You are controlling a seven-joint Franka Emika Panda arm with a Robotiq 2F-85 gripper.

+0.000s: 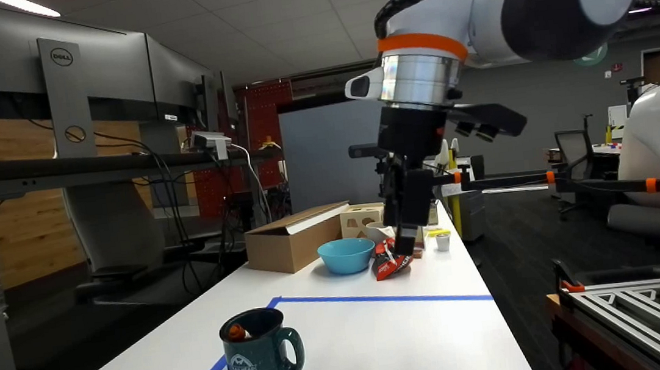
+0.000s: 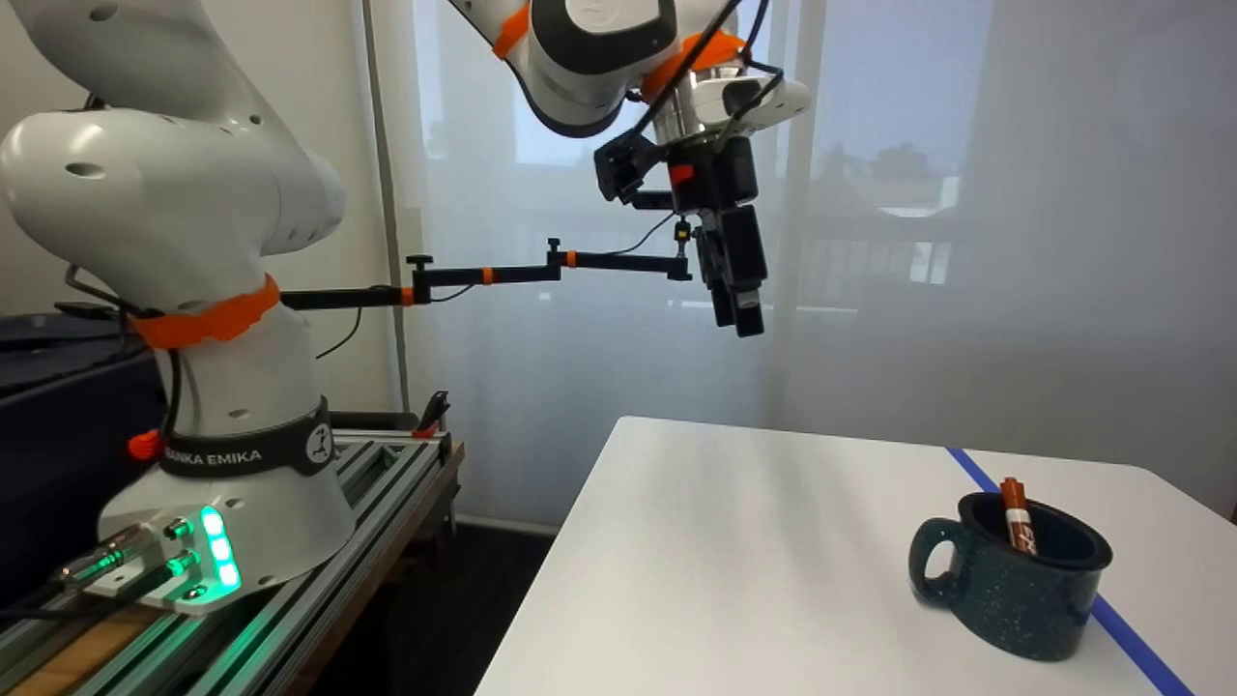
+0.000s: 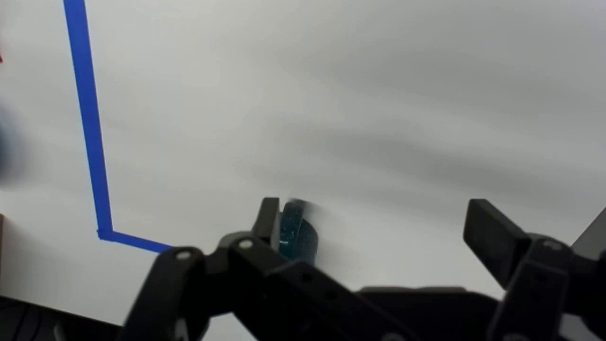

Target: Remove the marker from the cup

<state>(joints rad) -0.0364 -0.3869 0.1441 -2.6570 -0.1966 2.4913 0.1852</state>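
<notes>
teal, dark and pale-flecked, the mug [image 2: 1029,604] is stood upright, and the lower part of the marker [image 2: 1020,527] inside it is hidden by its wall; the upper part is shown tilted out of the mug. in an exterior view little more than the red-brown cap [image 1: 236,332] can be made out within the mug. in the wrist view most of the mug is covered by the gripper [image 3: 372,208], and a dark blur [image 3: 5,149] well apart from the mug is cut off by the frame and cannot be identified.

the mug is set on a white table [image 1: 384,354], just beside blue tape [image 1: 379,298] that is partly hidden behind it. beyond the mug a light-blue bowl [image 1: 347,258], a red packet [image 1: 385,267] and a cardboard box [image 1: 287,247] are laid out, the packet being partly covered by the gripper. farther from the mug, monitors [image 1: 114,60] and a dark desk [image 1: 9,169] are placed, and a sheer pale blind [image 2: 966,338] is hung.

well apart from the mug and higher than it, the gripper is held with its fingers [image 3: 494,241] spread wide; nothing is gripped, and neither the mug nor the marker is touched.
</notes>
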